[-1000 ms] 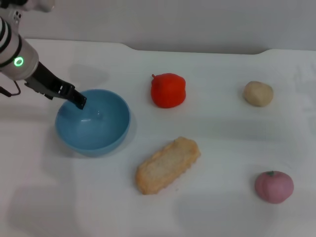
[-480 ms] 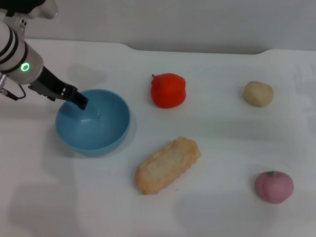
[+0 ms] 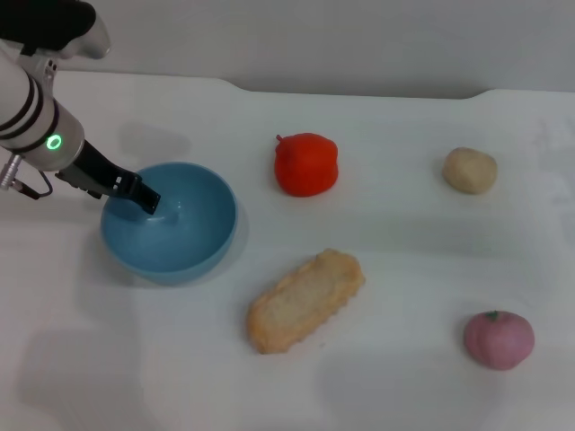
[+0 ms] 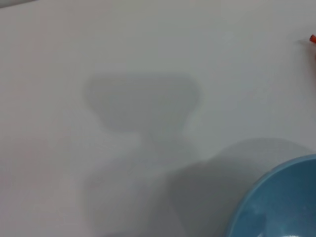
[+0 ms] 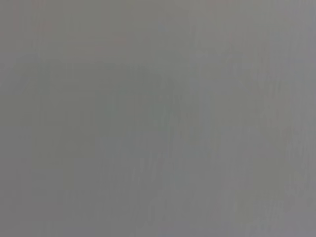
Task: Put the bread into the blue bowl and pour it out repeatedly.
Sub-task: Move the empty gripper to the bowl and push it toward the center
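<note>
The blue bowl (image 3: 184,241) stands upright and empty at the left of the white table; part of its rim also shows in the left wrist view (image 4: 281,202). My left gripper (image 3: 145,199) reaches down over the bowl's far left rim, its dark tip inside the bowl. The bread (image 3: 305,301), a long tan loaf, lies flat on the table in front and to the right of the bowl, apart from it. My right gripper is out of view; the right wrist view shows only plain grey.
A red pepper-like toy (image 3: 306,163) sits behind the bread. A small round beige lump (image 3: 469,170) lies at the far right. A pink round fruit (image 3: 499,338) lies at the front right. The table's back edge runs along the wall.
My left gripper has dipped lower, from above the bowl's far left rim into the bowl. The bowl and the bread have not moved.
</note>
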You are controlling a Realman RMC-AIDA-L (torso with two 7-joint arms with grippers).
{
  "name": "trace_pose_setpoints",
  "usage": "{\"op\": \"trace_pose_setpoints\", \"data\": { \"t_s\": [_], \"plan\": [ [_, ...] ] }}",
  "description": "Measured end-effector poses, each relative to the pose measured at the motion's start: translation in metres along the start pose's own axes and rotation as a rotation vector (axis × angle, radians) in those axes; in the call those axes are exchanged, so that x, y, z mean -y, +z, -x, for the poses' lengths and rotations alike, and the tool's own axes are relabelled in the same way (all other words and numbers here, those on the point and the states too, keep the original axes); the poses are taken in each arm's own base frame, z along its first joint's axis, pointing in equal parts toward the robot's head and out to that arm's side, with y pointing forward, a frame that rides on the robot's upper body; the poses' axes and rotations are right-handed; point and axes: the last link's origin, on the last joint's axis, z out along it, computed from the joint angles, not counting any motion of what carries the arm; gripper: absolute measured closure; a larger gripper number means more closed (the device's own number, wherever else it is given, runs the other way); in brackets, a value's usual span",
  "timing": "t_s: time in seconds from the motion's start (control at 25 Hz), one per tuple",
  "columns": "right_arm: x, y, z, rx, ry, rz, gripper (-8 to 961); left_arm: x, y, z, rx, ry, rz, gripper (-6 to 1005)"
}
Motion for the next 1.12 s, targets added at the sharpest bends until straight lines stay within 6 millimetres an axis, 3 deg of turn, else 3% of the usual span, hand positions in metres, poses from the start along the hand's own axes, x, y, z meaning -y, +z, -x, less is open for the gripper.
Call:
{"op": "trace_pose_setpoints", "data": {
  "t_s": [0.44,1.12],
  "plan": [
    [-0.001,0.001,0.001,0.002,0.001,0.002,483,-0.004,0.011,0.006,0.020,0.018,0.010,139],
    [-0.002,0.004,0.006,0.027,0.002,0.004,474,-0.007,0.017,0.010,0.043,0.029,0.022,253]
  ]
}}
